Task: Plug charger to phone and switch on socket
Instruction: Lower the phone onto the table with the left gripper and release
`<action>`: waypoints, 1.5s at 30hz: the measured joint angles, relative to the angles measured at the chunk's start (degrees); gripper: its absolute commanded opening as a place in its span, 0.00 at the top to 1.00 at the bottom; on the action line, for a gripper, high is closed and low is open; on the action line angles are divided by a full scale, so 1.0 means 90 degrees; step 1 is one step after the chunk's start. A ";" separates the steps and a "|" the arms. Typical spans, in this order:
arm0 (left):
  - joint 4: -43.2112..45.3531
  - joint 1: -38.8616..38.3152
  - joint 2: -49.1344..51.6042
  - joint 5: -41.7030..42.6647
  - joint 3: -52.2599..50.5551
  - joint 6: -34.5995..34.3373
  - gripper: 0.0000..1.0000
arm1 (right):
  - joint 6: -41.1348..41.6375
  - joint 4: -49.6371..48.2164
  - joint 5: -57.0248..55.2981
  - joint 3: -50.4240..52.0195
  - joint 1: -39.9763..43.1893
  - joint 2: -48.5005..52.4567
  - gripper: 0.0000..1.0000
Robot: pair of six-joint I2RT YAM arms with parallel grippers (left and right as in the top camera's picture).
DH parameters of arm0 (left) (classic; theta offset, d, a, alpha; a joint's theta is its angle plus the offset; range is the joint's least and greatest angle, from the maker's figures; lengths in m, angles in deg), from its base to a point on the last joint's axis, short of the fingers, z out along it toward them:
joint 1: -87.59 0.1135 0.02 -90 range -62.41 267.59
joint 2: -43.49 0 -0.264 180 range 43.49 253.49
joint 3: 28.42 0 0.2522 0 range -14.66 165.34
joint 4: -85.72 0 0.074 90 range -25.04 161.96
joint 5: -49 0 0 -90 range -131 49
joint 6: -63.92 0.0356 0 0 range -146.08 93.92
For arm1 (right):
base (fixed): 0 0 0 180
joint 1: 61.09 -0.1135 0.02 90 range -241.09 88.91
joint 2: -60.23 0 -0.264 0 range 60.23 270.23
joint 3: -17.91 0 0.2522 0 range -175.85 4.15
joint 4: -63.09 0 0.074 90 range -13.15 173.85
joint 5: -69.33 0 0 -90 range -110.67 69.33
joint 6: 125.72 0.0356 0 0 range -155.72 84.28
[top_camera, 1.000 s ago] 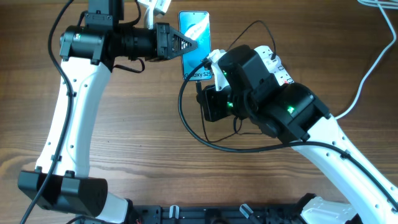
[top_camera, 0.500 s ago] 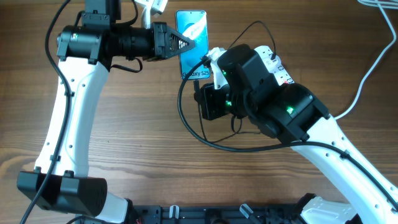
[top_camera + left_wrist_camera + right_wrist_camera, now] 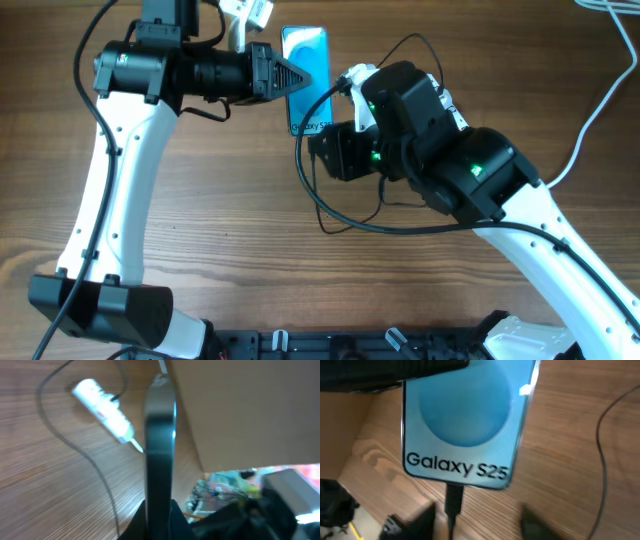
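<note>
The left gripper is clamped on the phone's side, holding it near the table's far edge. The right gripper looks spread, 1 finger each side of the charger tip at the phone's port. A half-seated tip could pull out under cable drag.

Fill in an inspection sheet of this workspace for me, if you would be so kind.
Surface: wooden table, bare grain showing.
Job's things: phone lit; charger tip at its bottom edge; socket on the table, switches unreadable.
Clutter: nothing seen.
Grippers: left gripper shut on phone; right gripper open, fingers either side of the cable.
Cables: charger loops over the table; white cord runs to the top right.
Surroundings: blurred shapes beyond the table; cannot tell.
</note>
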 measured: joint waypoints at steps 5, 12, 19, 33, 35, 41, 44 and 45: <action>-0.0580 -0.0044 0.0617 -0.0763 0.0000 0.0002 0.96 | 0.0503 0.0743 -0.0452 -0.0034 0.0444 0.0000 0.01; -0.0665 -0.0911 0.2259 -0.1722 -0.0012 0.0165 0.96 | 0.0619 0.1843 -0.0721 -0.0046 0.2074 0.0000 0.00; -0.0665 -0.1212 0.2837 -0.3215 -0.0015 0.0262 0.96 | 0.0619 0.1919 -0.0874 -0.0046 0.2203 0.0000 0.00; -0.0100 -0.1246 0.3653 -0.2742 -0.0015 -0.0209 0.96 | 0.0619 0.1955 -0.0877 -0.0046 0.2203 0.0000 0.01; 0.0015 -0.1360 0.3779 -0.2599 -0.0015 -0.0228 0.96 | 0.0619 0.1953 -0.0877 -0.0046 0.2203 0.0000 0.00; 0.0248 -0.1778 0.3818 -0.2516 -0.0015 -0.0318 0.96 | 0.0619 0.1955 -0.0877 -0.0046 0.2203 0.0000 0.00; 0.0277 -0.1783 0.3854 -0.2382 -0.0012 -0.0372 0.96 | 0.0619 0.1953 -0.0877 -0.0046 0.2203 0.0000 0.00; 0.0277 -0.1783 0.3864 -0.2361 -0.0012 -0.0389 0.96 | 0.0619 0.1953 -0.0877 -0.0046 0.2203 0.0000 0.00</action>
